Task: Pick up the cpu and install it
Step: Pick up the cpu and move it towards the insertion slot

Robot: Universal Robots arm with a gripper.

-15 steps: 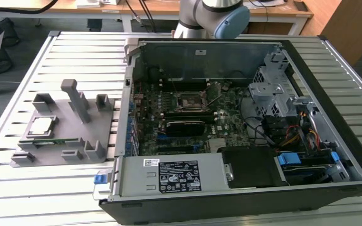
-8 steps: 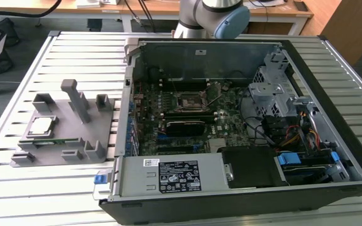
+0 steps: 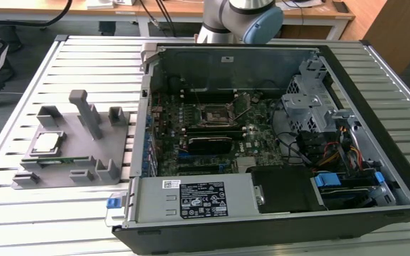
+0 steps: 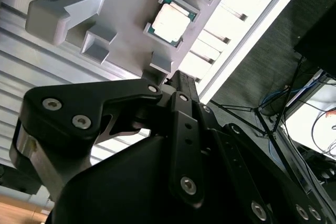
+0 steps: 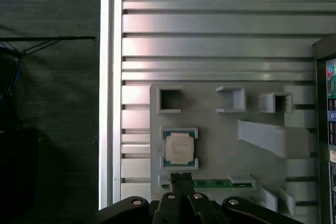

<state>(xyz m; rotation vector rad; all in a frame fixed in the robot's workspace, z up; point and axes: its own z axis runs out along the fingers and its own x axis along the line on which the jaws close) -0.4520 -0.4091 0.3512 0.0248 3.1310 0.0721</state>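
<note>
At the middle left of the exterior view, the small square cpu with a silvery-white metal top (image 3: 48, 143) lies flat in a recess of the grey plastic fixture (image 3: 77, 148) on the slatted metal bench (image 3: 20, 213). Right of it stands the open black computer case (image 3: 276, 237). In the first wrist view the black fingers (image 5: 177, 184) are pressed together and empty. The cpu (image 5: 180, 148) shows just past their tips, untouched.

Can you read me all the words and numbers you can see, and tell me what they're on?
Power supply label: print too small to read.
Cpu: faint marks, unreadable.
Nothing else can be read.
</note>
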